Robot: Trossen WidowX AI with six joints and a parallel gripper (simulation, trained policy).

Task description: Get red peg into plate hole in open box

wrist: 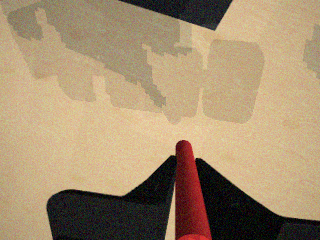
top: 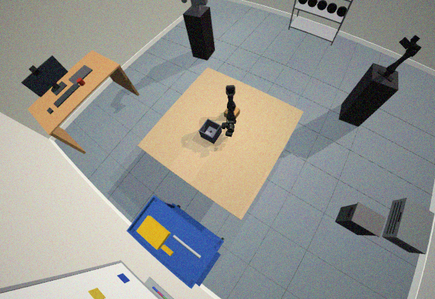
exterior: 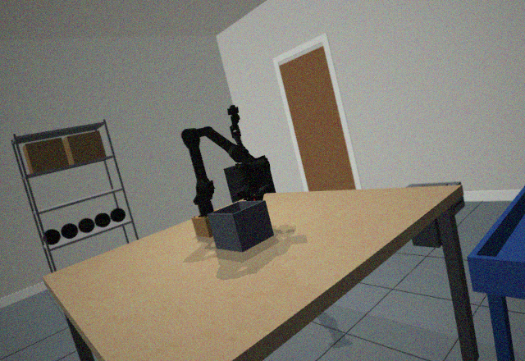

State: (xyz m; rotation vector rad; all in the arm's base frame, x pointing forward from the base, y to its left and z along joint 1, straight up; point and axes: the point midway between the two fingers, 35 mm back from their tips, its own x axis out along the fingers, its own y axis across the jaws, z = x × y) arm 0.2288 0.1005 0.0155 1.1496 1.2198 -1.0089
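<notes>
In the wrist view the red peg (wrist: 187, 195) lies lengthwise between my gripper's (wrist: 186, 159) two dark fingers, its rounded end sticking out past the fingertips just over the tan table (wrist: 75, 150). The gripper is shut on the peg. In the top view the gripper (top: 228, 129) is low, just to the right of the open dark box (top: 205, 136), whose grey bottom plate (top: 210, 127) with a small dark hole shows. In the exterior view the gripper (exterior: 250, 194) is behind the box (exterior: 241, 226). A corner of the box (wrist: 190, 10) shows at the top of the wrist view.
The arm's tan base block (top: 233, 112) (exterior: 201, 226) stands on the table (top: 224, 176) (exterior: 296, 263) behind the box. A blue bin (exterior: 500, 255) stands beyond the table's right edge. Pedestals, a shelf and a desk stand far off on the floor.
</notes>
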